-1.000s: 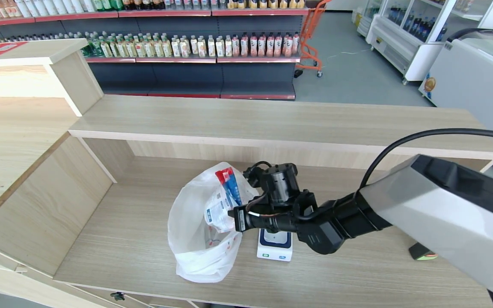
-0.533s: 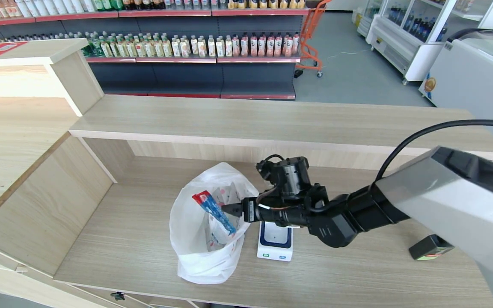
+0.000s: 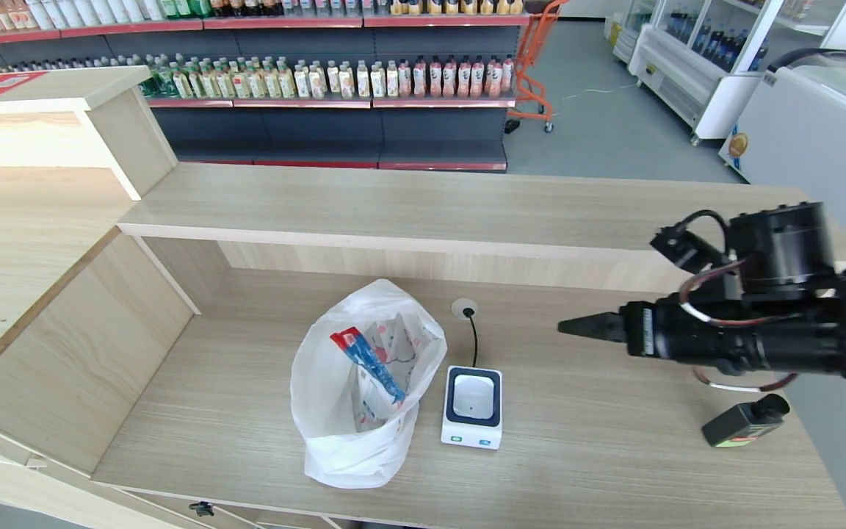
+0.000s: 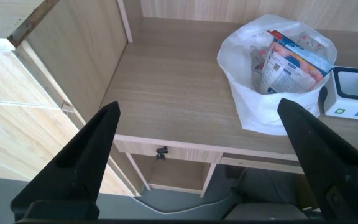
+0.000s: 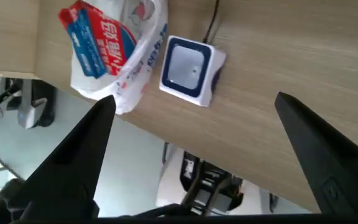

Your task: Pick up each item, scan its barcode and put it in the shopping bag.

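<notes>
Right end effector (image 3: 589,326): mine, released and empty, above the bench (image 3: 614,470).
Shopping bag (image 3: 327,426): open-mouthed beside the barcode scanner (image 3: 473,397), presumably for short drops.

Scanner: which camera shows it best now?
Right wrist view: the scanner lies whole and near, window facing the camera. Head view shows it whole but farther, beside the shopping bag; left wrist view sees it obliquely.

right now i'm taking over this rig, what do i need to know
Left end effector: open, empty, by the counter's near edge.
Right end effector: open, empty, above the counter, right of the scanner.
Shopping bag stands left of the scanner, a red-and-blue packet and other packets inside.
Done: those are bagged.
Left: a dark object lies at the counter's right; likely scan and bag it.
</notes>
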{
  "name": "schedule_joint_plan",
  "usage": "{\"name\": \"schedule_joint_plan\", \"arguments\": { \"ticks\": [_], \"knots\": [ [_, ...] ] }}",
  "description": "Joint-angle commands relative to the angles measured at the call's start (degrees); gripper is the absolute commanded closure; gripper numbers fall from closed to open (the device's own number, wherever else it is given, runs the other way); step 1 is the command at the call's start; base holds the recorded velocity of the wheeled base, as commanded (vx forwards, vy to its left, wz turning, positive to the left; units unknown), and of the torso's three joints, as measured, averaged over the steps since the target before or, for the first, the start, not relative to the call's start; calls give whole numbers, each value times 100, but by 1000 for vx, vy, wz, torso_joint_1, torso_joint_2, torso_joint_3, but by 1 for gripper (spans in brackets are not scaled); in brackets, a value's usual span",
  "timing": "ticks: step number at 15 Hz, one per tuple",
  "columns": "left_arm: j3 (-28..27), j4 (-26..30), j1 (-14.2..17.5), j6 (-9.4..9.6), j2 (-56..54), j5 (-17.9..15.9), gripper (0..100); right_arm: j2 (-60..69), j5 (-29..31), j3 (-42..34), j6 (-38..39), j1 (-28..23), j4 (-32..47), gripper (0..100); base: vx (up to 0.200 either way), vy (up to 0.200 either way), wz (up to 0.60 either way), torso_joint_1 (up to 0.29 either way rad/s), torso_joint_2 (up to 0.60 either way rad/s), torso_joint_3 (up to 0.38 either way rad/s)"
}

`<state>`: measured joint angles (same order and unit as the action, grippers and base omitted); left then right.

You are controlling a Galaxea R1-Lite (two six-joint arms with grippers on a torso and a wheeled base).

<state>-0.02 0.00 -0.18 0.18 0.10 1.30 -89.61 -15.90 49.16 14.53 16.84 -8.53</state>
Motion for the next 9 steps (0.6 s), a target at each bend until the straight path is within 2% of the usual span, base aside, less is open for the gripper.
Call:
{"name": "schedule_joint_plan", "arguments": {
  "ticks": [1,2,4,9],
  "knots": [
    [2,0,1,-1,-1,1,0,2545,447,-1049,-1937,-2079,1847,0,0,0,0,0,0,0],
    [2,0,1,-1,-1,1,0,2703,579,-1181,-2147,-2395,1688,0,0,0,0,0,0,0],
    [2,0,1,-1,-1,1,0,2958,588,-1164,-2104,-2650,1592,0,0,0,0,0,0,0],
    [2,0,1,8,-1,1,0,3697,588,-1331,-1304,-2677,1820,0,0,0,0,0,0,0]
  ]
}}
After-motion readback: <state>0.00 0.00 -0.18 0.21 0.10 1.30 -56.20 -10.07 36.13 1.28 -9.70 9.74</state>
